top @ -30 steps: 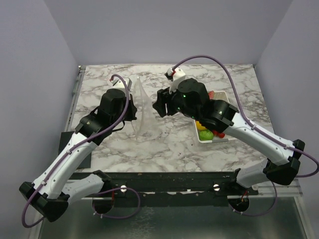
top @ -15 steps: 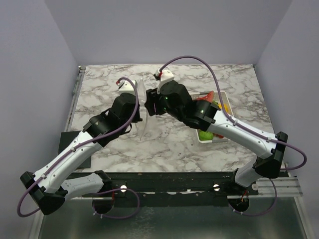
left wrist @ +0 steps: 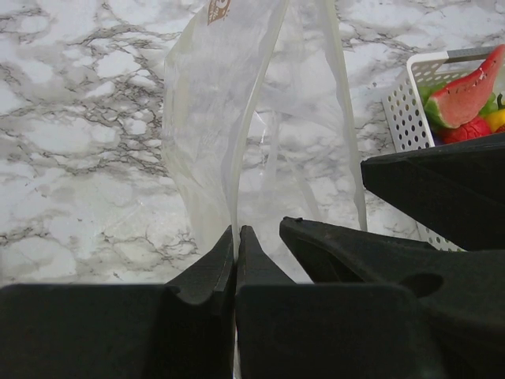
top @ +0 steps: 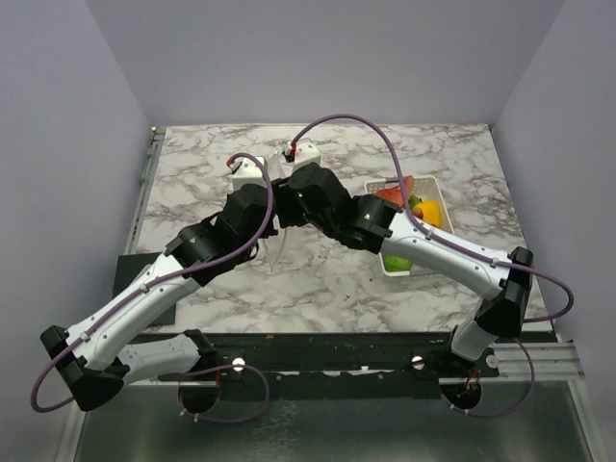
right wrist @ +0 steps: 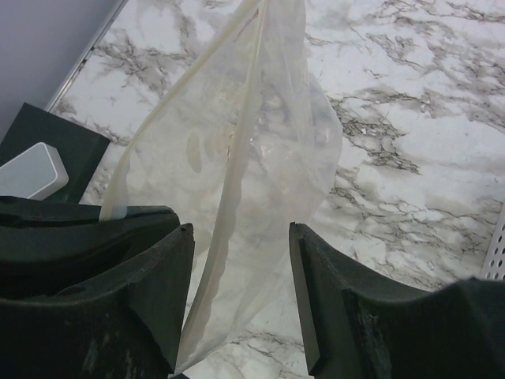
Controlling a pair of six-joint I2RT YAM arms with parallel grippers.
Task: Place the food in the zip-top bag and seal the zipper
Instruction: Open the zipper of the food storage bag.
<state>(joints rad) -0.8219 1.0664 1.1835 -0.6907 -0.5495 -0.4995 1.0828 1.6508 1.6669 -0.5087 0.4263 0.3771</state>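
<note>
The clear zip-top bag [top: 276,243] hangs upright over the marble table, held up by its mouth. My left gripper [left wrist: 237,230] is shut on one side of the whitish zipper strip [left wrist: 233,181]; it also shows in the top view [top: 272,204]. My right gripper [right wrist: 241,229] is open, its fingers either side of the other zipper strip [right wrist: 225,213] without pinching it. The bag [right wrist: 276,150] looks empty. The food lies in the white basket [top: 440,184]: a watermelon slice [top: 393,192], a yellow lemon [top: 430,212] and a green lime [top: 398,262].
The basket [left wrist: 404,118] stands right of the bag, partly under the right forearm. The two wrists crowd together over the table's middle [top: 289,188]. Grey walls enclose the table on three sides. A dark panel [right wrist: 47,134] lies at the left edge.
The right gripper has swung left from near the basket to the bag's mouth. The left gripper has shifted right with the bag, which now hangs narrower between the two wrists.
</note>
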